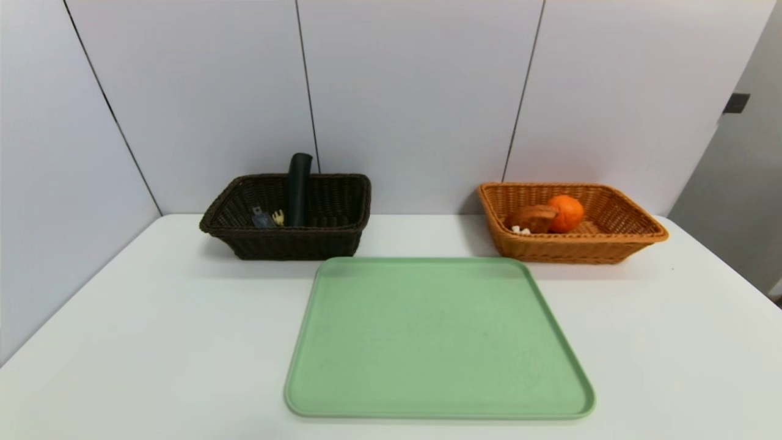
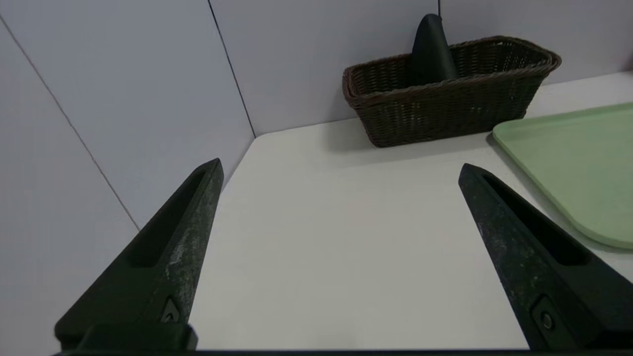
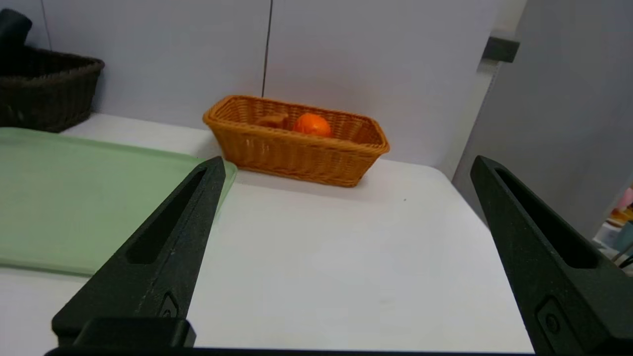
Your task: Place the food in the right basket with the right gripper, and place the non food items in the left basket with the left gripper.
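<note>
Apparently sorted: I see a bare green tray [image 1: 438, 338] at the table's [image 1: 122, 342] front middle, nothing left on it to pick.
Left basket [image 1: 287, 235]: dark wicker, back left of the table, just behind the tray's far-left corner; holds a black tube [image 1: 299, 188] standing on end and leaning on the back wall, plus two small bits I can't name.
Right basket [image 1: 571, 243]: orange wicker, back right; holds an orange [image 1: 565, 213], a brown food piece [image 1: 531, 217] touching it, and something small and white.
Left gripper [image 2: 339, 170]: over the table's left side, near the wall; jaws spread wide, nothing between them.
Right gripper [image 3: 346, 165]: over the table's right side, beside the tray's right edge; jaws likewise wide, holding nothing.
Step in hand: my read is a final check and park. I'd keep both arms low and back, clear of the tray rim, and confirm nothing sits outside the baskets.
Head view only: basket contents from above; neither gripper shows there.
Left wrist: the tube's top pokes above the rim; small items hidden.
Right wrist: the table's right edge and the drop beyond it.
</note>
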Tool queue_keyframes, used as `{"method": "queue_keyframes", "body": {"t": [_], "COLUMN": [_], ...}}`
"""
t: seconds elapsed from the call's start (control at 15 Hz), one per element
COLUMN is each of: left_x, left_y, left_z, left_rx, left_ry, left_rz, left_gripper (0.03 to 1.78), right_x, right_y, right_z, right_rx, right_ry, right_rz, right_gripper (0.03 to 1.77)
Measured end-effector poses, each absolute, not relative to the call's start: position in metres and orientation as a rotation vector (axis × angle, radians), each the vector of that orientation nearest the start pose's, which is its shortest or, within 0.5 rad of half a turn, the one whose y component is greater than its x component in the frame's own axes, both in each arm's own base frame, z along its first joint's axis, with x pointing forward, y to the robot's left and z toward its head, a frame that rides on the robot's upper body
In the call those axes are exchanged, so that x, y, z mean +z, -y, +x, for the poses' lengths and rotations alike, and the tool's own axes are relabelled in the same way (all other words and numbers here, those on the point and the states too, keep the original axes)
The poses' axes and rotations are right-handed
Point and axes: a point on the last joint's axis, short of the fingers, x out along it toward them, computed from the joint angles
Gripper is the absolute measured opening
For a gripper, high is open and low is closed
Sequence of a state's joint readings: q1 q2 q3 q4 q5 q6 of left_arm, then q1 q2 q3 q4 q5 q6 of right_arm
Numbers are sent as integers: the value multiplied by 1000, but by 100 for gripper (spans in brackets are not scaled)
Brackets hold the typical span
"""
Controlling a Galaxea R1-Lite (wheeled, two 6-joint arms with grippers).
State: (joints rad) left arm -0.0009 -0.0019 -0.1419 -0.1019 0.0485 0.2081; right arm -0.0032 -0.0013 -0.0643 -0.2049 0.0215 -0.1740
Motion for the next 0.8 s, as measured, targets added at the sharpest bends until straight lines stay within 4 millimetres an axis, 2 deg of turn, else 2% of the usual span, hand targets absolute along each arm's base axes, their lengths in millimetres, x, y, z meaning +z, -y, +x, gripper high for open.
{"method": "queue_keyframes", "body": {"t": [0.13,0.27,0.4,0.8], "left_x": [102,89,79,78], "left_y": [-1,0,1,1], "left_z": [-28,-24,-23,-23], "left_rx": [63,10,-29,-29], "left_ry": [197,120,38,25], "left_rz": [199,171,134,81], "left_gripper": [169,169,169,169], "right_x": [97,78,76,76], "right_y": [-1,-1,-1,-1], "right_z": [-26,-23,-23,-23], "right_rx": [13,27,31,21], "right_ry": [186,22,6,4], "right_rz": [-153,-115,-92,-33], "right_gripper": [171,171,171,171]}}
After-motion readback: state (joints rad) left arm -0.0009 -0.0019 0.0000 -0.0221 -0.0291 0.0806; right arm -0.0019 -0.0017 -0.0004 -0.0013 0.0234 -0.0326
